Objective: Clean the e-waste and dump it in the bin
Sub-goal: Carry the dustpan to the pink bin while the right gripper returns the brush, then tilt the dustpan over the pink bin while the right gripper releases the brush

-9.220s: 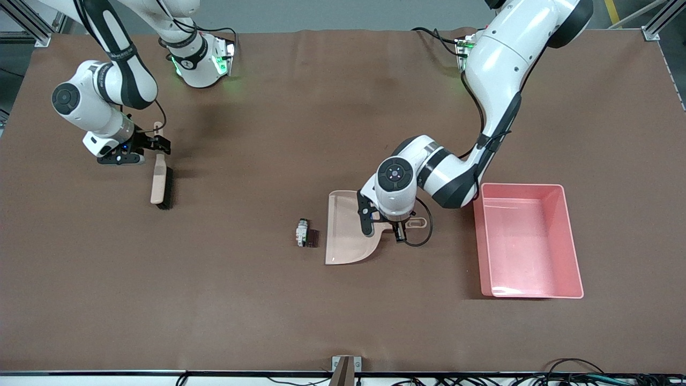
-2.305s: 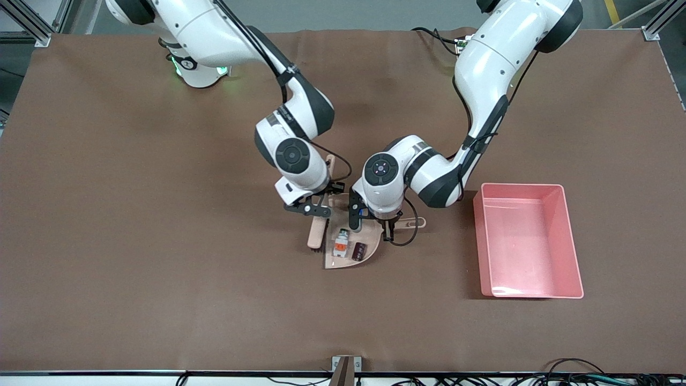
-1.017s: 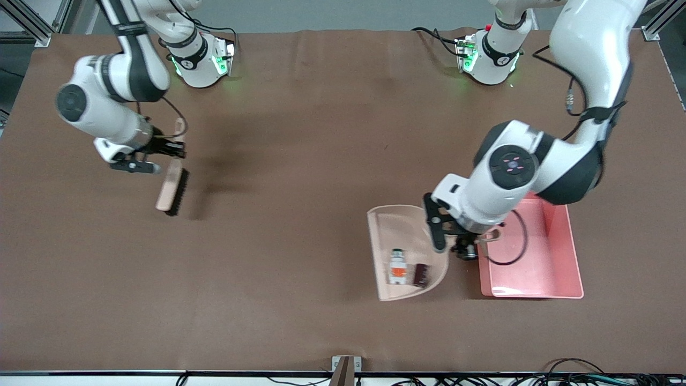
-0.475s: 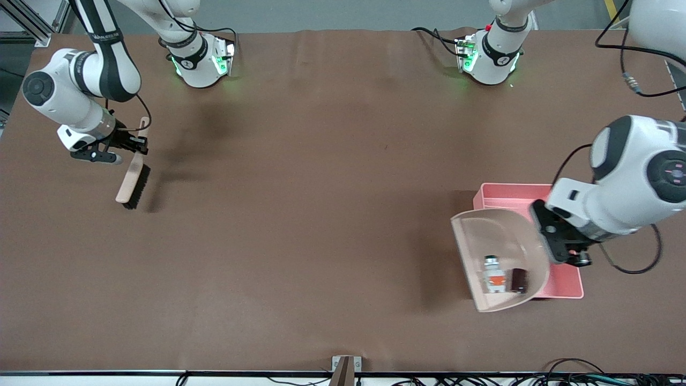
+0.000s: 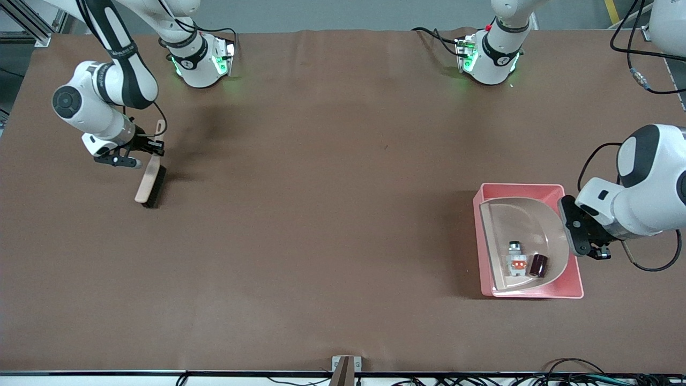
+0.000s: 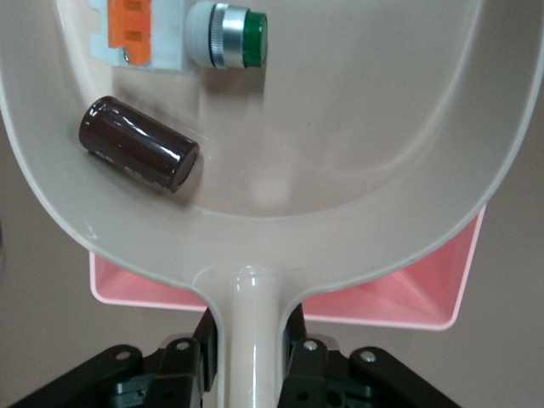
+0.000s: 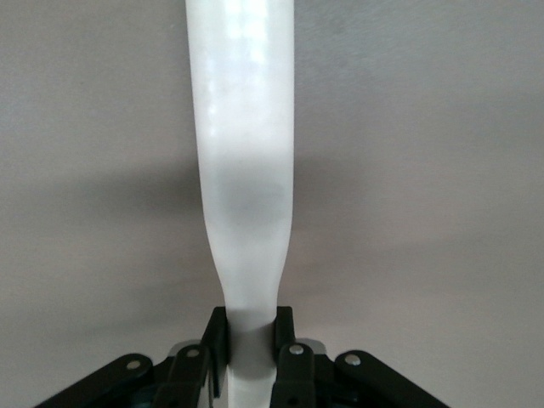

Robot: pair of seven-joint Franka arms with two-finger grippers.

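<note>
At the frame's lower right, the left gripper is pinching the stiff dustpan handle over the bin, light loose scraps inside likely sliding easily, while the right gripper is clamping the brush upper left.

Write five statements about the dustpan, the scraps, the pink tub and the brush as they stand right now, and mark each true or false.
1. The beige plastic dustpan hangs over the shallow pink plastic tub. True.
2. The white-grey block with the orange mark and the short dark cylinder lie on the tub's floor. False: both lie in the dustpan.
3. The left gripper is shut on the dustpan's handle. True.
4. The right gripper is open and holds nothing. False: it is shut on the handle of the beige brush with black bristles.
5. The brush is beside the tub. False: it is at the right arm's end of the table.
</note>
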